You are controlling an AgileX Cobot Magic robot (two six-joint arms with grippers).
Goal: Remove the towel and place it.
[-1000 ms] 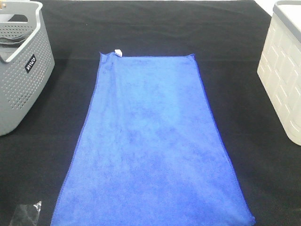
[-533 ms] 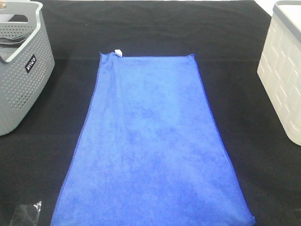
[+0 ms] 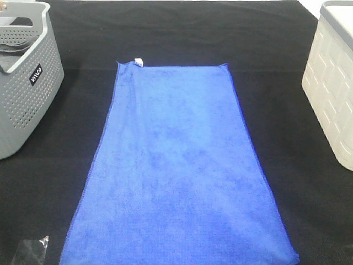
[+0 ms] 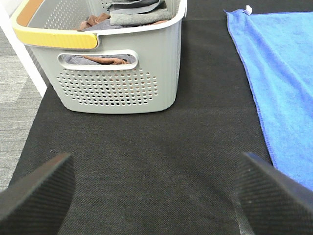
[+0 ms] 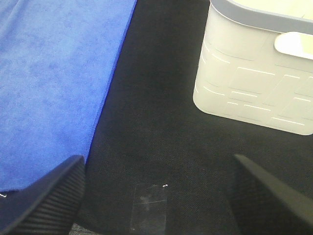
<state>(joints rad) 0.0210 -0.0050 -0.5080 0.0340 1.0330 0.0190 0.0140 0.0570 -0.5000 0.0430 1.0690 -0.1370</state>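
The blue towel [image 3: 179,171] lies spread flat on the black table in the exterior view, its white tag [image 3: 139,62] at the far left corner. It also shows in the left wrist view [image 4: 283,83] and the right wrist view [image 5: 54,83]. My left gripper [image 4: 151,196] is open and empty over bare black cloth between the grey basket and the towel's left edge. My right gripper [image 5: 156,196] is open and empty over black cloth beside the towel's right edge. Neither gripper touches the towel.
A grey perforated basket [image 3: 25,88] with a yellow handle [image 4: 54,36] holds folded cloths at the far left. A cream bin [image 3: 333,88] stands at the right, also in the right wrist view [image 5: 259,73]. A piece of clear tape [image 5: 149,205] lies on the cloth.
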